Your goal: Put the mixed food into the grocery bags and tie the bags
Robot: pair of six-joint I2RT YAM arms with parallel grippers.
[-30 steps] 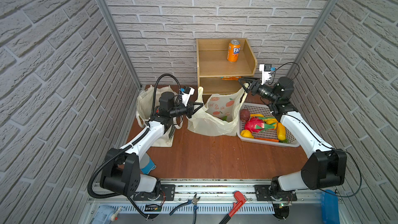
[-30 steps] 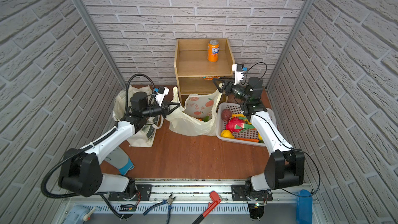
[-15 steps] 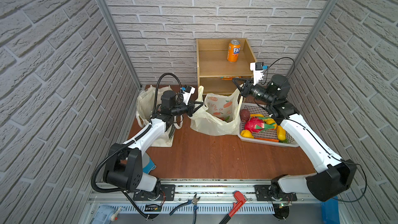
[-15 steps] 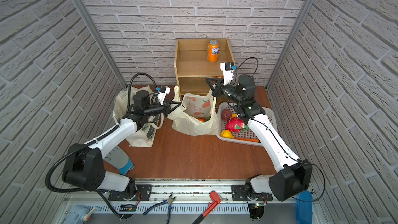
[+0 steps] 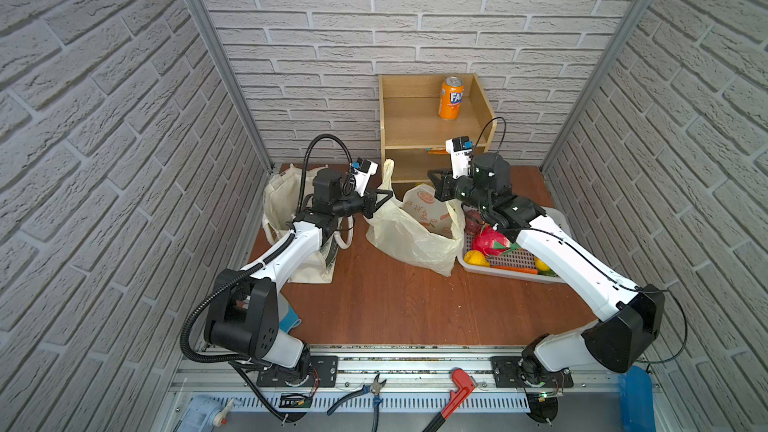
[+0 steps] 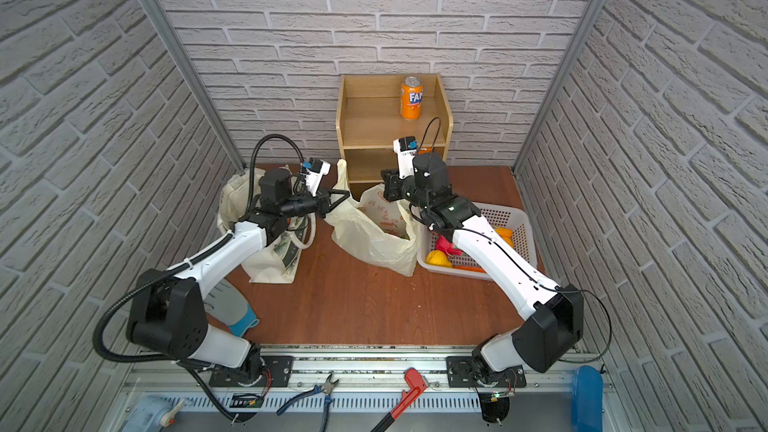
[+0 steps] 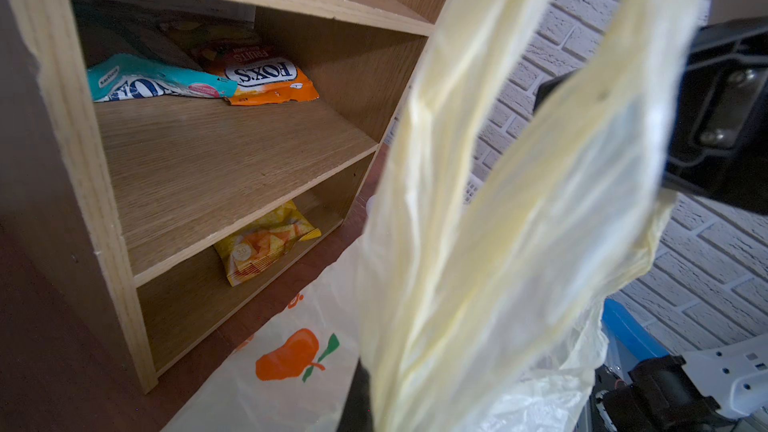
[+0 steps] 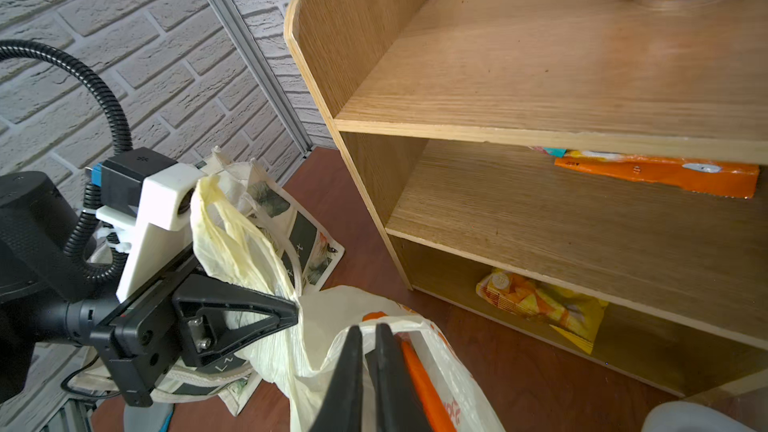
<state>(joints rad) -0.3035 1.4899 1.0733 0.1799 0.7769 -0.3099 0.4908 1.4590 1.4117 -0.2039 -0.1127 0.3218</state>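
Note:
The pale-yellow plastic bag [image 5: 411, 238] [image 6: 370, 243] stands mid-table, printed with orange fruit [image 7: 291, 355]. My left gripper [image 5: 379, 201] [image 6: 338, 197] [image 8: 291, 309] is shut on the bag's left handle [image 7: 498, 184], which stands up above it. My right gripper [image 5: 435, 185] [image 6: 387, 187] [image 8: 368, 328] has its fingers nearly shut and empty above the bag's mouth. The cream canvas tote [image 5: 282, 197] [image 6: 232, 201] lies slumped under the left arm. An orange soda can [image 5: 451, 98] tops the shelf. Snack packets [image 7: 266, 76] [image 8: 540, 301] lie on its lower shelves.
The wooden shelf [image 5: 432, 135] stands against the back wall behind the bag. A white perforated basket [image 5: 557, 222] with toy produce [image 5: 494, 241] sits right of the bag, under my right arm. Pliers [image 5: 374, 388] and a red wrench [image 5: 457, 388] lie on the front rail.
My right gripper swung left and down from beside the shelf to above the bag's mouth, and its jaws closed. The left gripper kept its hold on the left handle.

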